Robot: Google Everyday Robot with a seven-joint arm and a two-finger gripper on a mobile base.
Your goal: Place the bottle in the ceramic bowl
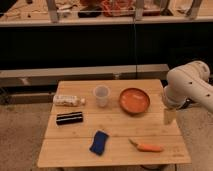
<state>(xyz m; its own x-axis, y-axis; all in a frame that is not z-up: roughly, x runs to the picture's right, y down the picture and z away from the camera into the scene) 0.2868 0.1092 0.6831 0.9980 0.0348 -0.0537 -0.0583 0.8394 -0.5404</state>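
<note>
The bottle (68,100) lies on its side at the left of the wooden table (120,130), white cap pointing right. The ceramic bowl (134,100), orange-red with a darker rim, sits at the right back of the table and holds nothing. My gripper (170,116) hangs from the white arm (190,85) at the table's right edge, just right of the bowl and far from the bottle. It holds nothing that I can see.
A translucent plastic cup (101,95) stands between the bottle and the bowl. A black bar (69,118) lies below the bottle. A blue sponge (99,142) and a carrot (146,147) lie near the front edge. A dark shelf unit runs behind the table.
</note>
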